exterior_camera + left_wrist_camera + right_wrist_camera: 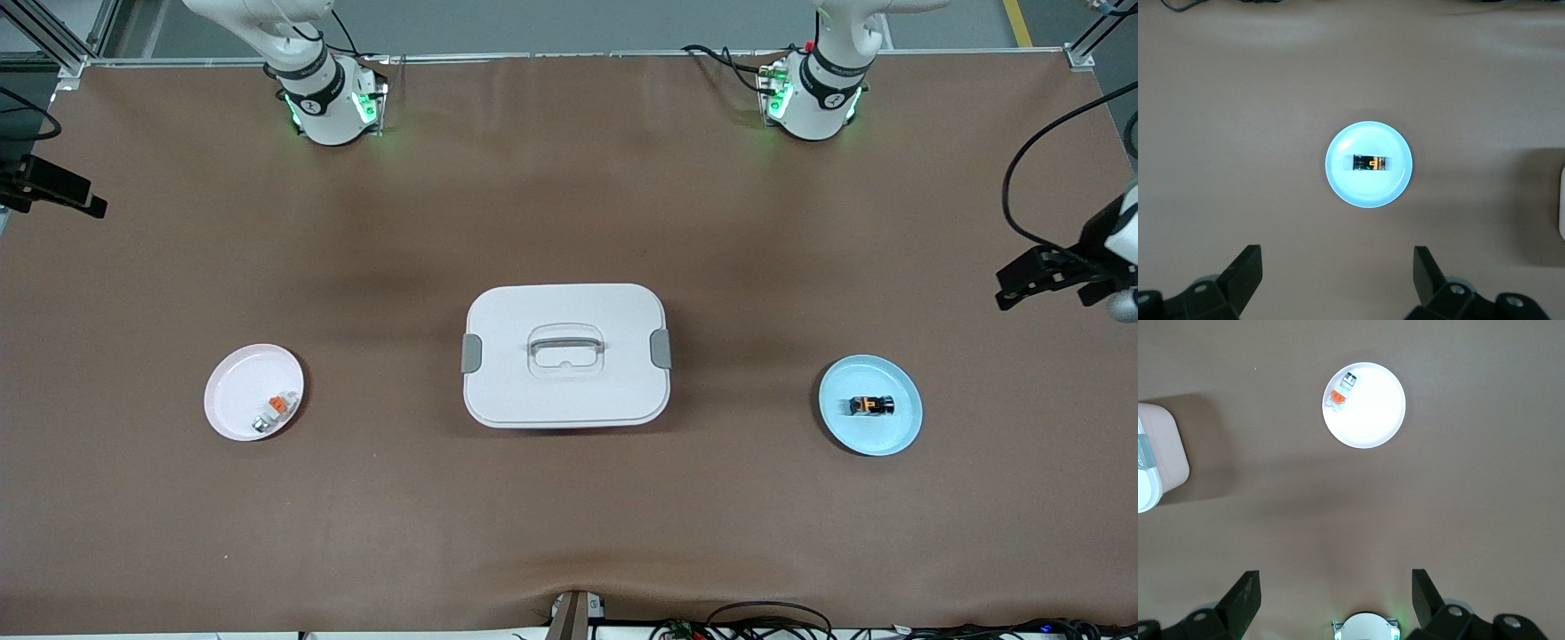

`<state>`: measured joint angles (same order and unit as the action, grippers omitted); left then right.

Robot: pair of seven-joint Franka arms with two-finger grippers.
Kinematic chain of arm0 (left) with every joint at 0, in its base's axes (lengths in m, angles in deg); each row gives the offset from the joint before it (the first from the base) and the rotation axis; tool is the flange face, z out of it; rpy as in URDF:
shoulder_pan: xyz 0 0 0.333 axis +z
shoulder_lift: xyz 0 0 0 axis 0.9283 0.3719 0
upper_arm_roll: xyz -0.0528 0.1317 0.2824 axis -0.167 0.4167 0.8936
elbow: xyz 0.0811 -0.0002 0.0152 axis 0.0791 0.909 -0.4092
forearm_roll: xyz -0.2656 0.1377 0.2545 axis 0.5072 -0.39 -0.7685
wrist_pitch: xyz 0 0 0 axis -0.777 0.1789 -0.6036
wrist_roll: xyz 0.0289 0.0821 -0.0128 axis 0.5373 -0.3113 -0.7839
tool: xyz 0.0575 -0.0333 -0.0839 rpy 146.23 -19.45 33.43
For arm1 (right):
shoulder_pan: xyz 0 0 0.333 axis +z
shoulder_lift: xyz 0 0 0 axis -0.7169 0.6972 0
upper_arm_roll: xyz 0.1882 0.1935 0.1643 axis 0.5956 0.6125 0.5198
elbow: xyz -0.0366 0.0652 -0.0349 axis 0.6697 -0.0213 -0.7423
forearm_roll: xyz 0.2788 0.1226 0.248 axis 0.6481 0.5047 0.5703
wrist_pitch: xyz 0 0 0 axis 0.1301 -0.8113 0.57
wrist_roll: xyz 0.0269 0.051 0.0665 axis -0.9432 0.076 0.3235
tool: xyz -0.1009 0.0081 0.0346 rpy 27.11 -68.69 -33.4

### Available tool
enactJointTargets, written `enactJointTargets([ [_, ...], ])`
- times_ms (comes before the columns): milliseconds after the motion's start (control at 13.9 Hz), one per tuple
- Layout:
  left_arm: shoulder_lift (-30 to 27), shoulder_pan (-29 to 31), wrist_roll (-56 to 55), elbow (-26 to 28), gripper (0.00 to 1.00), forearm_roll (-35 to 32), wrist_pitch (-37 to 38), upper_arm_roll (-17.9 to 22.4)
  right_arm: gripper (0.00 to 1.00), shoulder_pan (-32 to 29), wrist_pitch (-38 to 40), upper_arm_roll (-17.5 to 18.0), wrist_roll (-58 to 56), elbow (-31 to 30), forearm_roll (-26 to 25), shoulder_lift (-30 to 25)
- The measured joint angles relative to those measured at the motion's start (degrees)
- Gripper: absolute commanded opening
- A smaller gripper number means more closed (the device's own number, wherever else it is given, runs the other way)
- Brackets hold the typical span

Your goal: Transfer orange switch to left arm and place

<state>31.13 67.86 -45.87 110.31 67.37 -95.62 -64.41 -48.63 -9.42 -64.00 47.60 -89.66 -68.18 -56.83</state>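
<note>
A: Blue plate is sitting nearest the camera, at the left arm's end of the table, and a small black cylinder with orange markings is lying on its side in it.

B: Left gripper?

A: Hanging high over that end of the table, looking down at the plate, fingers spread wide, gripping nothing. Cylinder is sitting well below it, untouched.

B: Right gripper?

A: Same story: wide open, empty, hovering high over the right arm's end. Pink plate is lying under its view, carrying a small white-and-grey part with an orange tab. That is the orange switch.

B: And between them?

A: Box is sitting mid-table, lid on, latches closed, right between the two plates.

B: Risks?

A: Switch is tiny, so it is likely popping out if the fingers are closing off-centre. Handover is probably happening above the box, so a low carry is risking a knock against the lid or handle. Left arm grabbing the black cylinder by mistake is another one.
</note>
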Motion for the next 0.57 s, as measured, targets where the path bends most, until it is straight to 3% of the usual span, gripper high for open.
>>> enactJointTargets([
  [215, 1.1, -1.0, 0.17, -6.35, 1.0, 0.01, 7.46, -0.07, 1.0, -0.02, 0.0, 0.0, 0.0, 0.0, 0.0, 0.0],
  [574, 0.66, -1.6, 0.31, -8.9, 1.0, 0.04, 11.76, -0.26, 1.0, -1.27, 0.0, -0.02, 0.01, -0.01, 0.0, 0.0],
])
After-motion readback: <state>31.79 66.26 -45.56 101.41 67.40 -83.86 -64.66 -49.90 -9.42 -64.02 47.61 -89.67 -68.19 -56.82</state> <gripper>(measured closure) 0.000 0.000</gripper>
